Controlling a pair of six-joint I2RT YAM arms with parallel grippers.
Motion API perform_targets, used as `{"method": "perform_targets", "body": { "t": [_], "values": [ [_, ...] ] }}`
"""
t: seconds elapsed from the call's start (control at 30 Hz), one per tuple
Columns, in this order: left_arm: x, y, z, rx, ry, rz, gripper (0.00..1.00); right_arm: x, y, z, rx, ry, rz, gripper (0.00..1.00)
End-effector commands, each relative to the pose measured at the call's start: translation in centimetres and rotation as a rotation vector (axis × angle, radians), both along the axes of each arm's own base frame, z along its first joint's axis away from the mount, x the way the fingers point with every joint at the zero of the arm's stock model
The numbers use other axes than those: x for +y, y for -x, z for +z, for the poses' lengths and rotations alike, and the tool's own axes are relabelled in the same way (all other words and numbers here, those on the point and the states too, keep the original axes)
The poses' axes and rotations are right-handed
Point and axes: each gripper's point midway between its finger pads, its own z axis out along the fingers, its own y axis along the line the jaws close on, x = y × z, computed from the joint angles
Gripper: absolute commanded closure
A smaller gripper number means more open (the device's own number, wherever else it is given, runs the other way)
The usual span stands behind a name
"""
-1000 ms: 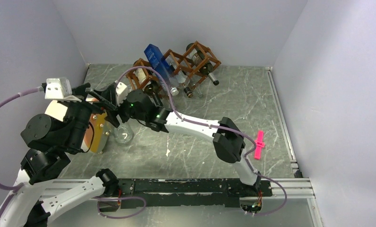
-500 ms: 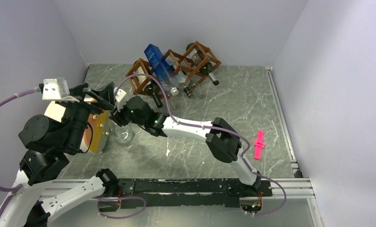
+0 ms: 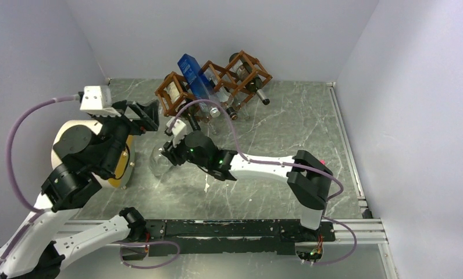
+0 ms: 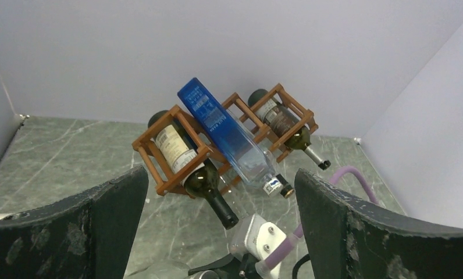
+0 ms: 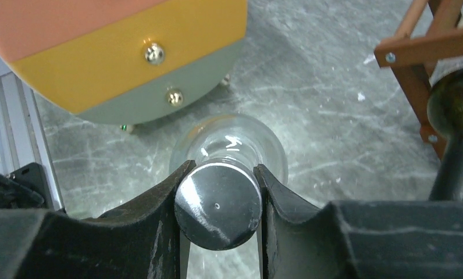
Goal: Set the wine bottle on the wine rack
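The wine rack [image 3: 217,74] is loaded with two dark bottles [image 4: 203,180] and a blue bottle [image 4: 217,125], while the clear wine bottle [image 3: 157,162] is stood on the table [image 3: 287,122] apart from it, with lifting and racking judged outstanding. Its cap [image 5: 217,209] is clenched by the right gripper [image 5: 220,173] and the left gripper [image 4: 217,180] is spread wide on nothing; the blue bottle's white print cannot be read.

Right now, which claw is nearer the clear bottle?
Right. The right claw grips the cap of the clear bottle; the left claw hangs open behind and left of it, apart.

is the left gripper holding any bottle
No, the left gripper stands wide open, with nothing between its jaws.
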Motion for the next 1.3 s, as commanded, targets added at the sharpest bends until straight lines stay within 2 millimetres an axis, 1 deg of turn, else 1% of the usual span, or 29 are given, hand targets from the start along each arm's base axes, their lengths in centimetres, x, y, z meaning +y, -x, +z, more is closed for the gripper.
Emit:
{"method": "perform_targets", "body": {
  "t": [0.0, 0.07, 0.2, 0.23, 0.27, 0.33, 0.37, 0.43, 0.5, 0.57, 0.67, 0.73, 0.83, 0.93, 1.07, 1.17, 1.27],
  "values": [
    [-2.7, -1.3, -2.9, 0.091, -0.021, -0.054, 0.0, -3.7, 0.8, -4.3, 0.123, 0.112, -0.07, 1.0],
    [-3.8, -2.0, -4.5, 0.146, -0.04, -0.066, 0.0, -5.1, 1.4, -5.1, 0.154, 0.14, -0.089, 1.0],
    [-5.4, -3.2, -7.1, 0.235, -0.087, -0.074, 0.01, -8.7, 2.2, -7.0, 0.229, 0.193, -0.128, 1.0],
    [-5.6, -3.5, -7.7, 0.256, -0.099, -0.072, 0.0, -9.3, 2.4, -6.9, 0.249, 0.188, -0.128, 1.0],
    [-5.7, -3.6, -8.1, 0.273, -0.105, -0.068, 0.0, -10.6, 2.9, -8.0, 0.272, 0.21, -0.131, 1.0],
    [-5.9, -4.0, -9.0, 0.304, -0.113, -0.068, 0.0, -12.6, 3.5, -9.1, 0.312, 0.228, -0.143, 1.0],
    [-5.9, -4.2, -9.4, 0.324, -0.103, -0.065, 0.0, -13.4, 3.8, -9.3, 0.331, 0.229, -0.143, 1.0],
    [-6.5, -4.2, -10.6, 0.365, -0.088, -0.096, 0.0, -14.9, 4.2, -9.8, 0.37, 0.226, -0.151, 1.0],
    [-7.2, -4.3, -12.6, 0.425, -0.077, -0.142, 0.0, -16.4, 4.4, -10.5, 0.403, 0.235, -0.163, 1.0],
    [-7.6, -4.2, -15.3, 0.507, -0.075, -0.171, 0.0, -17.8, 4.9, -11.2, 0.426, 0.251, -0.172, 1.0],
    [-8.0, -4.2, -18.9, 0.62, -0.055, -0.197, 0.01, -19.6, 5.1, -11.5, 0.438, 0.259, -0.177, 1.0],
    [-8.4, -4.2, -20.8, 0.677, -0.034, -0.227, 0.0, -20.4, 5.4, -11.7, 0.445, 0.274, -0.164, 1.0],
    [-8.9, -4.2, -22.6, 0.726, 0.001, -0.252, 0.01, -21.3, 6.1, -11.8, 0.447, 0.296, -0.14, 1.0],
    [-9.4, -4.4, -24.1, 0.757, 0.026, -0.269, 0.01, -21.7, 7.4, -12.1, 0.465, 0.322, -0.078, 1.0],
    [-9.7, -4.7, -27.3, 0.82, 0.037, -0.275, 0.0, -22.0, 9.3, -13.1, 0.504, 0.355, 0.013, 1.0],
    [-9.3, -4.7, -30.2, 0.87, 0.034, -0.251, 0.0, -22.3, 9.7, -13.9, 0.525, 0.371, 0.017, 1.0],
    [-9.3, -4.5, -32.5, 0.914, 0.023, -0.26, 0.0, -22.4, 9.3, -14.4, 0.525, 0.386, -0.006, 1.0]
  ]
}}
